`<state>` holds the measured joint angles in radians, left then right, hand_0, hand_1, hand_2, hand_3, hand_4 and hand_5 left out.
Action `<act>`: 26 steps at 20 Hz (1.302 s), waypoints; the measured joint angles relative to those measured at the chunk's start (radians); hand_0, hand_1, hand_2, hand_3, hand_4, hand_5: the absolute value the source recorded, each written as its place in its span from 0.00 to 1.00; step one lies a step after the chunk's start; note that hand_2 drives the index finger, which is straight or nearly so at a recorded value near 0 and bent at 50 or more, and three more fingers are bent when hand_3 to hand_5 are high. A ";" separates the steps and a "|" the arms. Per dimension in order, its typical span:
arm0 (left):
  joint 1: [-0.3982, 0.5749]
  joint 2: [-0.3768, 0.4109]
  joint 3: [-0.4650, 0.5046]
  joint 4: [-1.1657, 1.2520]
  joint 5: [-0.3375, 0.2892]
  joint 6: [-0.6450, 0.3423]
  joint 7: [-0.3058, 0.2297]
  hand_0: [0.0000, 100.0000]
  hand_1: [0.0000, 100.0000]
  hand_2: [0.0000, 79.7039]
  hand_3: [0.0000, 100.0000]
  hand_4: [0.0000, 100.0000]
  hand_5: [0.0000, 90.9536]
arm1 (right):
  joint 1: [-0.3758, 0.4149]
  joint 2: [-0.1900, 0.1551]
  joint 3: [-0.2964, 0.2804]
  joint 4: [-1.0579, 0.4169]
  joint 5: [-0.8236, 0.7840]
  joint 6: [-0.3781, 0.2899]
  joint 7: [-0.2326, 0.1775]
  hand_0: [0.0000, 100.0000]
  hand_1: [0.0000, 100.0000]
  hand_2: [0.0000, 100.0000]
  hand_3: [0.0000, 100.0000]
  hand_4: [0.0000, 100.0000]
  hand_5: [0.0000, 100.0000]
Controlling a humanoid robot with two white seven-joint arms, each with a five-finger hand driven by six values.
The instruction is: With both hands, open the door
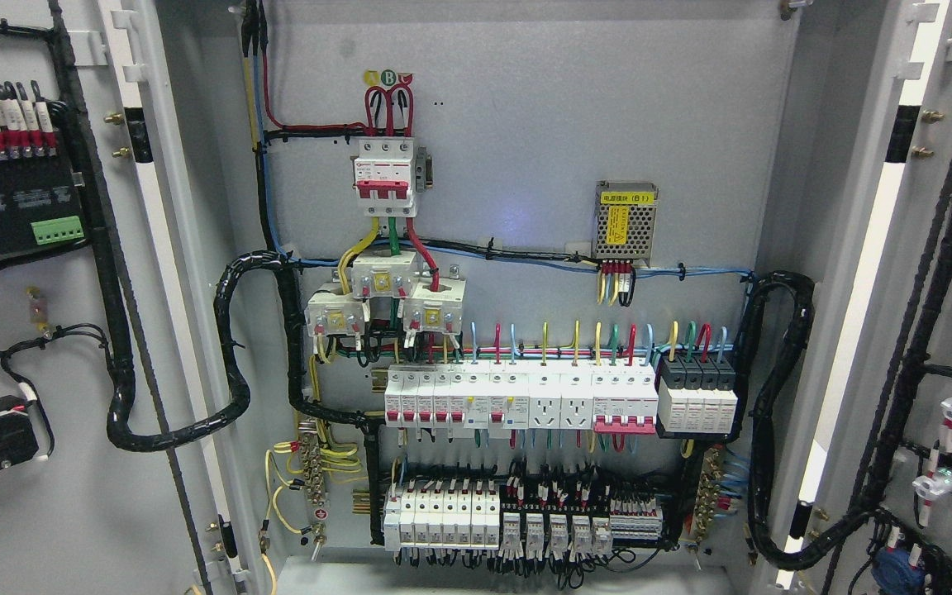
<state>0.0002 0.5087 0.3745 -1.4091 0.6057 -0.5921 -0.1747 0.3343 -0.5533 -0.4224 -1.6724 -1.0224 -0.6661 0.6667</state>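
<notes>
A grey electrical cabinet fills the head view with both doors swung wide. The left door [71,512] shows its inner face at the picture's left, carrying black modules and cable looms. The right door [881,330] stands out at the picture's right, with black wire bundles and small indicator parts on it. Between them lies the back panel [525,149] with a red-and-white main breaker [386,178], rows of small breakers [517,401] and terminal blocks [517,516]. Neither of my hands nor any arm shows in the frame.
Thick black cable looms [232,347] run from the left door into the cabinet, and another loom [769,413] runs to the right door. A small meshed power supply [625,229] sits on the upper right of the panel.
</notes>
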 measured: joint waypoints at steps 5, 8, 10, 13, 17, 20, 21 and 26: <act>0.000 0.001 -0.004 -0.004 -0.001 -0.005 0.000 0.12 0.39 0.00 0.00 0.00 0.00 | -0.002 -0.006 -0.006 0.019 -0.025 0.000 0.000 0.05 0.00 0.00 0.00 0.00 0.00; 0.000 0.001 -0.006 -0.010 -0.002 -0.009 0.000 0.12 0.39 0.00 0.00 0.00 0.00 | -0.003 -0.010 -0.009 0.028 -0.041 0.000 0.001 0.05 0.00 0.00 0.00 0.00 0.00; 0.000 0.001 -0.007 -0.014 -0.003 -0.011 0.000 0.12 0.39 0.00 0.00 0.00 0.00 | -0.003 -0.012 -0.011 0.032 -0.056 0.000 0.004 0.05 0.00 0.00 0.00 0.00 0.00; 0.000 0.001 -0.010 -0.018 -0.003 -0.015 0.000 0.12 0.39 0.00 0.00 0.00 0.00 | -0.004 -0.017 -0.013 0.038 -0.071 0.000 0.016 0.05 0.00 0.00 0.00 0.00 0.00; 0.000 0.002 -0.014 -0.023 -0.004 -0.022 0.000 0.12 0.39 0.00 0.00 0.00 0.00 | -0.006 -0.024 -0.014 0.044 -0.083 0.000 0.023 0.05 0.00 0.00 0.00 0.00 0.00; 0.000 0.002 -0.019 -0.025 -0.004 -0.023 0.000 0.12 0.39 0.00 0.00 0.00 0.00 | -0.010 -0.028 -0.014 0.049 -0.088 0.000 0.039 0.05 0.00 0.00 0.00 0.00 0.00; 0.000 0.002 -0.020 -0.026 -0.004 -0.025 0.000 0.12 0.39 0.00 0.00 0.00 0.00 | -0.011 -0.030 -0.014 0.051 -0.089 0.000 0.043 0.05 0.00 0.00 0.00 0.00 0.00; 0.000 0.002 -0.026 -0.029 -0.004 -0.027 0.000 0.12 0.39 0.00 0.00 0.00 0.00 | -0.012 -0.034 -0.013 0.064 -0.092 0.000 0.052 0.05 0.00 0.00 0.00 0.00 0.00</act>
<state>-0.0001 0.5106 0.3484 -1.4377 0.6019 -0.6189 -0.1747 0.3227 -0.5874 -0.4353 -1.6083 -1.1146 -0.6659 0.7182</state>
